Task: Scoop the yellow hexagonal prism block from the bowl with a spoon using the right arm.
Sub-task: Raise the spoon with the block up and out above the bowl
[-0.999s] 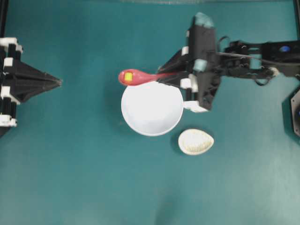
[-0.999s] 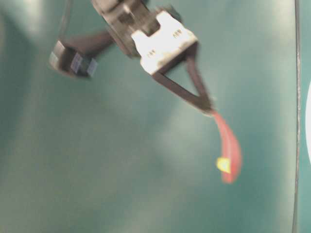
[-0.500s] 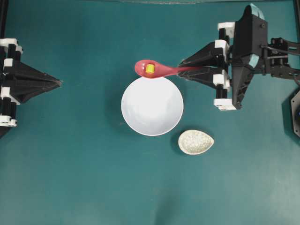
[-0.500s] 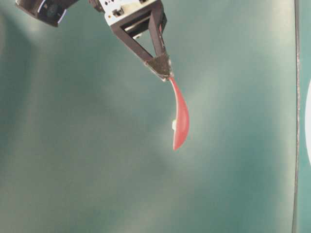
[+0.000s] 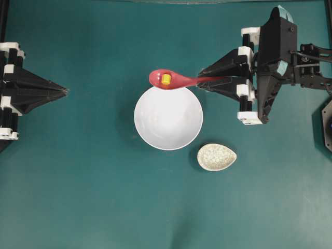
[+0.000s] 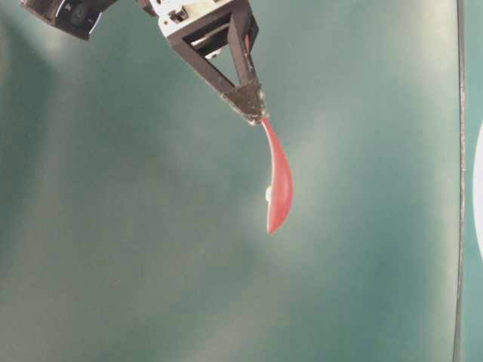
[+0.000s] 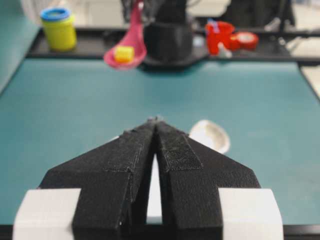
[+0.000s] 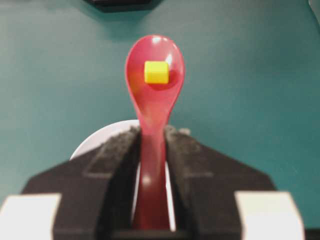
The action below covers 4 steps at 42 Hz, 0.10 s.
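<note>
My right gripper [image 5: 201, 83] is shut on the handle of the red-pink spoon [image 5: 174, 79], held level in the air just beyond the far rim of the white bowl [image 5: 168, 117]. The yellow hexagonal prism block [image 5: 166, 79] rests in the spoon's scoop, also plain in the right wrist view as the block [image 8: 156, 72] on the spoon [image 8: 154, 90]. The bowl looks bare inside. From table level the spoon [image 6: 278, 185] hangs off the right gripper [image 6: 249, 107]. My left gripper [image 5: 65, 92] stays at the left edge, shut and holding nothing, its fingertips [image 7: 156, 121] together.
A small speckled cream spoon rest [image 5: 216, 157] lies right of the bowl toward the front. Past the table's far edge, in the left wrist view, stand a yellow jar with a blue lid [image 7: 58, 28] and red cups [image 7: 227, 36].
The right arm has pulled back to the right and straightened, carrying the spoon with the block from the bowl's far-left rim; over the last half second it barely moved.
</note>
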{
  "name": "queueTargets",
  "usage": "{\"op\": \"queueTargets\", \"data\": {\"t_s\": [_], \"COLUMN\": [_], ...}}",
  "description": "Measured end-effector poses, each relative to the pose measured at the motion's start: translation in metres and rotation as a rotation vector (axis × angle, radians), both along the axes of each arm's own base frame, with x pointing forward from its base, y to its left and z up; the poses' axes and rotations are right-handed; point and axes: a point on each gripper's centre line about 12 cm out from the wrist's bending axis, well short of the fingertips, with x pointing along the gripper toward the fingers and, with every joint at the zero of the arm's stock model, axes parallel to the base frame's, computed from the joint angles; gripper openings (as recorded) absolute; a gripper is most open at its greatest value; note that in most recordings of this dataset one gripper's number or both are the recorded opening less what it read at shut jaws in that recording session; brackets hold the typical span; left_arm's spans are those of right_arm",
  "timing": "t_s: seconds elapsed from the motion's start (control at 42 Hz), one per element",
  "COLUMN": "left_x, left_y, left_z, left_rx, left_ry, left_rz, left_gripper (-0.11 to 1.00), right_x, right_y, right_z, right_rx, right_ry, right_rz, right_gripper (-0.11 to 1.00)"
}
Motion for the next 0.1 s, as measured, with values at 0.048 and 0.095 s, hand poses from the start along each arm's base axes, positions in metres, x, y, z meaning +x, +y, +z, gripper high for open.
{"op": "queueTargets", "data": {"t_s": [0.048, 0.095], "left_x": [0.0, 0.0], "left_y": [0.0, 0.0], "left_z": [-0.0002, -0.0002], "left_rx": [-0.002, -0.002], "left_ry": [0.001, 0.001], "left_rz": [0.0, 0.0], "left_gripper": [0.01, 0.01], "right_x": [-0.0002, 0.0001], "right_y": [0.0005, 0.001], "right_z": [0.0005, 0.0], "right_rx": [0.0, 0.0], "right_ry": [-0.002, 0.0], "right_rz": [0.002, 0.003], "right_gripper": [0.23, 0.23]}}
